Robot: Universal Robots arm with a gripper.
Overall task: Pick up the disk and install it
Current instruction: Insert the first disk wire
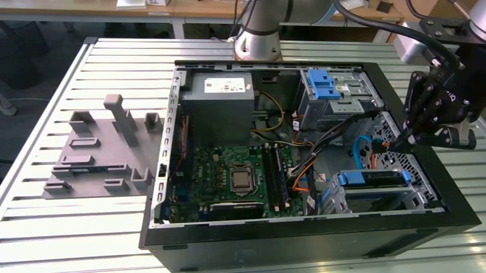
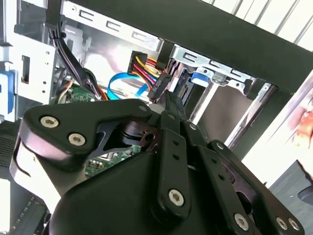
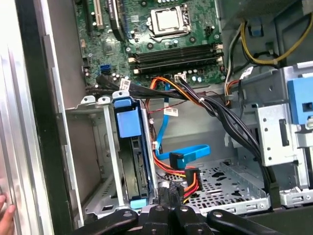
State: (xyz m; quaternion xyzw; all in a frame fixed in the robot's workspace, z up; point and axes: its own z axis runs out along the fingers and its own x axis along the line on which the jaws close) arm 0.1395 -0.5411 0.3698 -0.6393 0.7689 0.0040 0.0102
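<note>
The disk sits on edge in the drive cage at the case's near corner on the exterior view's right, its blue frame facing up. In the first wrist view the disk stands in the metal cage with a blue tab on its end. My gripper hangs over the case's side wall on the exterior view's right, just beyond the cage. Its fingers meet at a point, shut, with nothing seen between them. The gripper tip is close to a black power plug with red, yellow and black wires. The gripper is beside the disk's cage.
The open computer case lies on a slatted table. Inside are a grey power supply box, the motherboard, a second cage with a blue latch and loose cables. A grey fixture plate lies outside. A person's hand is beside the case.
</note>
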